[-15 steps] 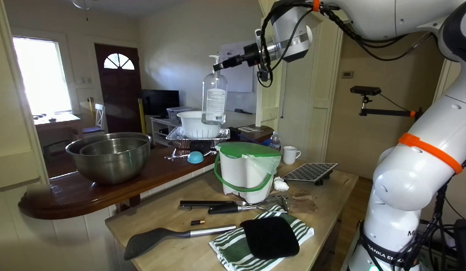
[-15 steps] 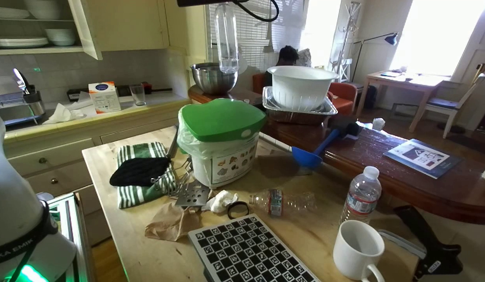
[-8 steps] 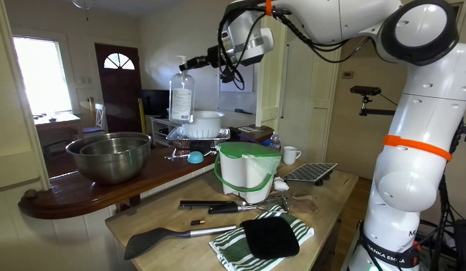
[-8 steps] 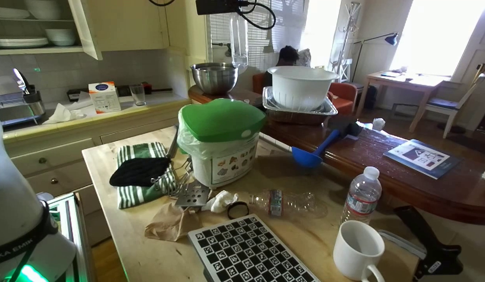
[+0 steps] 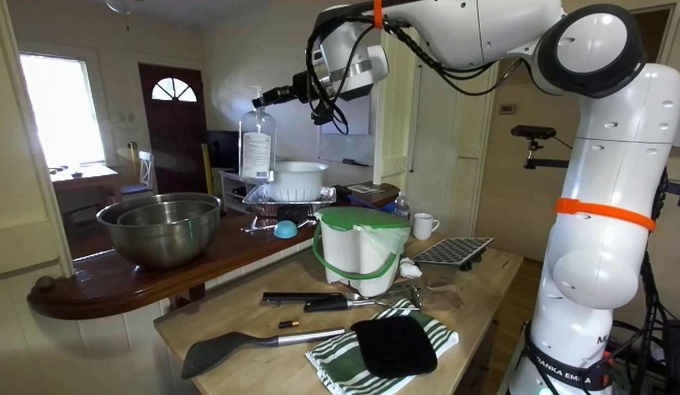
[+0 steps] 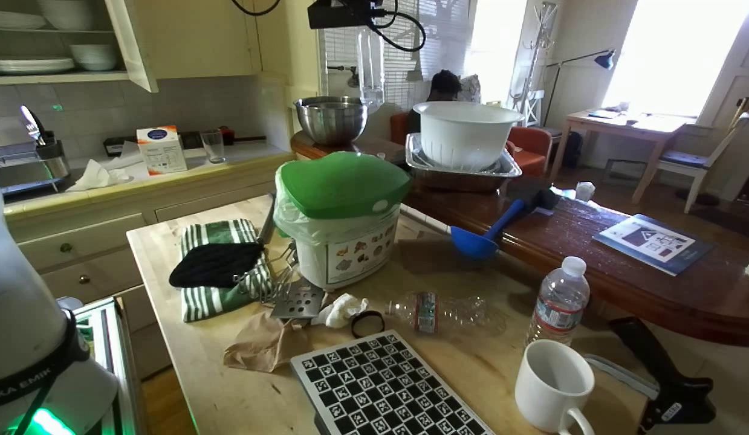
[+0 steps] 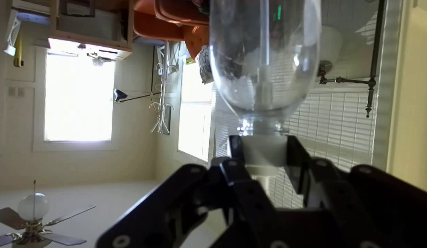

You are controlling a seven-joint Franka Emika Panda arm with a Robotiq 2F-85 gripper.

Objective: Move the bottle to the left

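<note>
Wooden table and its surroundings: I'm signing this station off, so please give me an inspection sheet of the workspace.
Surface: wooden table, cluttered.
Job's things: pump bottle, roughly upright in the air; fill level unclear.
Clutter: green-lidded bucket, black spatula, striped towel under a black pot holder, white mug, one upright water bottle, one plastic bottle on its side.
Gripper: closed on the pump bottle's white cap.
Cables: black, looping along the robot arm.
Surroundings: dark counter holding steel bowls; a person's head beyond.
</note>
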